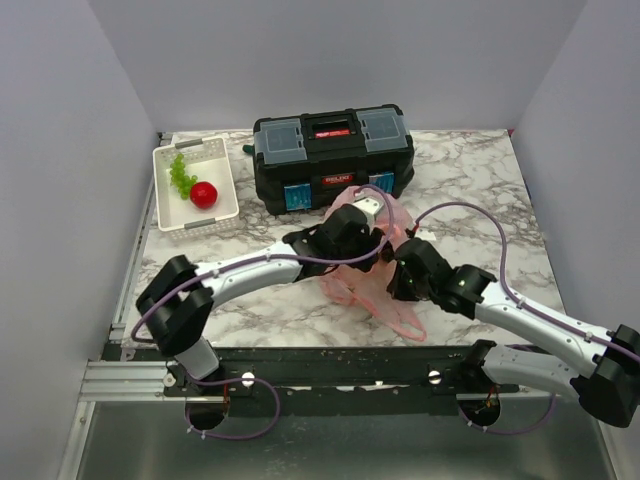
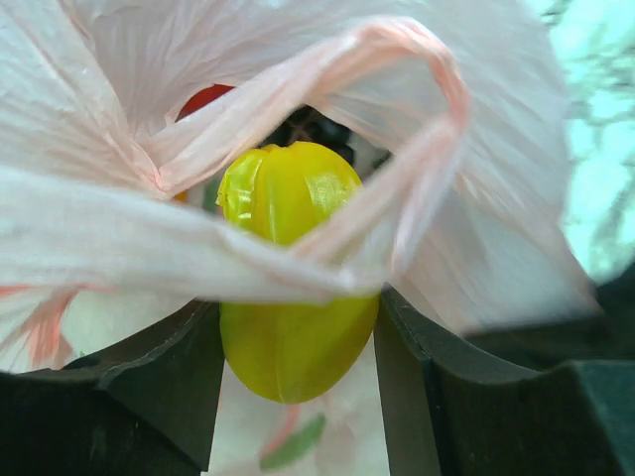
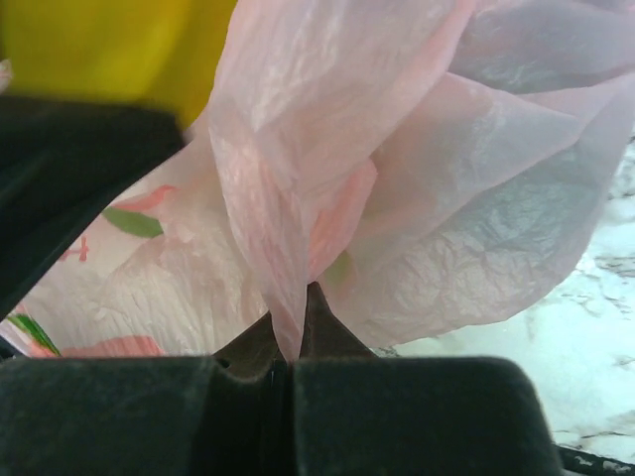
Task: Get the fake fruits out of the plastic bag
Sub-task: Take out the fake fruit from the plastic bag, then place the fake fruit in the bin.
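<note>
Marbled table (image 1: 470, 180), left hand (image 2: 298, 342) clasping lemon (image 2: 288, 198), right hand (image 3: 288, 342) pinching pink bag (image 3: 446, 198), toolbox label (image 1: 338, 180) unreadable.

The plastic bag (image 1: 352, 288) lies on the surface (image 1: 470, 180) before the toolbox (image 1: 333, 155), the lemon (image 2: 293, 228) in it at my left end effector (image 2: 298, 332); the basket (image 1: 200, 226) stands left of the toolbox.

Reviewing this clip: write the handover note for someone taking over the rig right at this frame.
The left gripper is shut on the yellow lemon at the bag's mouth, with a handle loop draped across the fruit.
The right gripper pinches a fold of the plastic bag.
Out: a red apple lies in the white basket beside light green grapes.
To do: draw the lemon clear. A red shape shows deeper inside; the other contents are hidden.
</note>
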`<action>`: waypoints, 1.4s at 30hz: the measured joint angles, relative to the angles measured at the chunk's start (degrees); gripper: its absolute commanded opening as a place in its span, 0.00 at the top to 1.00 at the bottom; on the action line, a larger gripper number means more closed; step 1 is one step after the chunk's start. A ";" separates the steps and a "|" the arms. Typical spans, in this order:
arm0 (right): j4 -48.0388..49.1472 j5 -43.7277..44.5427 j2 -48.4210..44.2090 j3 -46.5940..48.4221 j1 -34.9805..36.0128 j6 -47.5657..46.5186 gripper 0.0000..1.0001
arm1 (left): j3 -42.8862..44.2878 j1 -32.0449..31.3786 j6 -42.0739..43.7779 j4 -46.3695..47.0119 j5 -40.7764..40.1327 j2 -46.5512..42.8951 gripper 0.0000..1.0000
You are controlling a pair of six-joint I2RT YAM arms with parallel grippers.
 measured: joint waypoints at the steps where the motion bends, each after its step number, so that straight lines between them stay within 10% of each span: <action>1: -0.26 1.09 0.00 0.17 0.00 0.15 0.99 | -0.81 0.00 -0.11 -0.04 1.16 -2.08 0.76; 15: -4.35 16.94 9.64 11.58 -1.66 -4.37 0.99 | -11.13 0.59 -1.51 -3.91 14.21 -27.89 0.74; 26: -7.30 19.32 6.71 18.10 -2.23 -13.42 0.99 | -12.50 9.05 1.09 -12.79 6.69 -50.69 0.75; 42: -8.72 18.86 1.11 13.75 -2.23 -13.84 0.99 | -8.66 38.49 -3.28 -19.74 -1.55 -37.40 0.75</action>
